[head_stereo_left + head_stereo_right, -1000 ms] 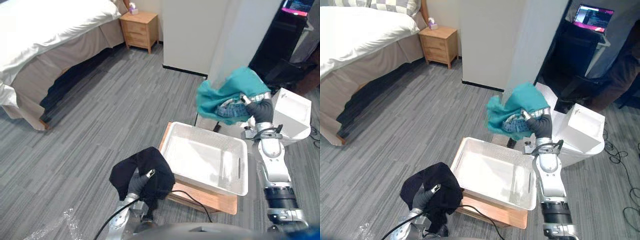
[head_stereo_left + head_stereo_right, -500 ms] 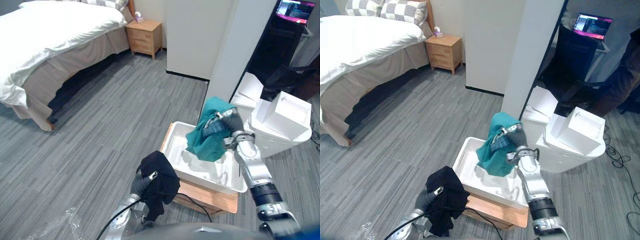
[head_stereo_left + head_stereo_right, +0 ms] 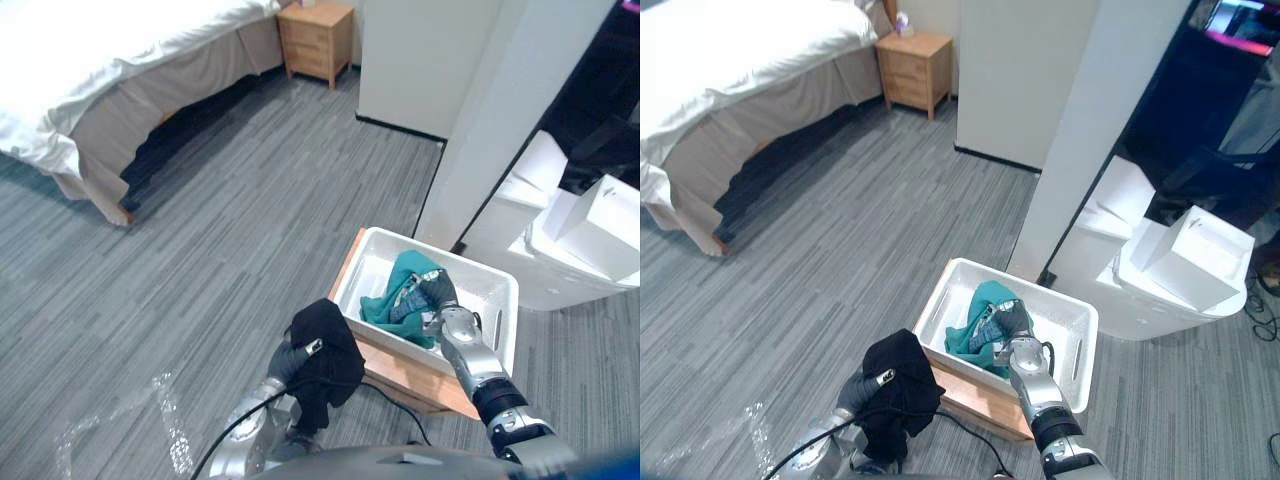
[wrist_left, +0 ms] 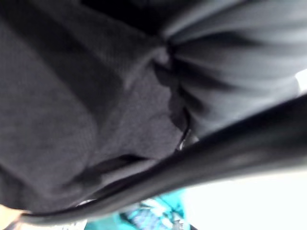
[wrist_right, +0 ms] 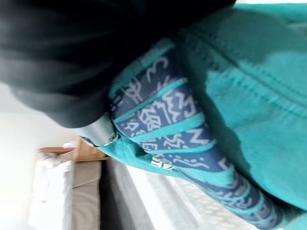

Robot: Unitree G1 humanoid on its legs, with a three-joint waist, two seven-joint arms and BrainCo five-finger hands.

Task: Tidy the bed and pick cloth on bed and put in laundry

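A teal cloth [image 3: 393,297] with a patterned blue lining [image 5: 182,124] lies inside the white laundry basket [image 3: 503,318]. My right hand [image 3: 438,293] is down in the basket, shut on that cloth. Just left of the basket's near corner, my left hand [image 3: 862,388] is shut on a black cloth [image 3: 326,358], which hangs bunched over it above the floor. In the left wrist view the black cloth [image 4: 72,105] lies right against the camera. The bed [image 3: 90,50], under a white cover, stands at the far left.
The basket rests on a low wooden platform [image 3: 412,372]. A white pillar [image 3: 500,130] rises just behind it, and white boxes [image 3: 590,235] are stacked to the right. A wooden nightstand [image 3: 318,38] stands beside the bed. Grey carpet [image 3: 220,230] lies between bed and basket.
My right hand has come down with the teal cloth from above the basket into it. The left hand has kept the black cloth. The camera has shifted.
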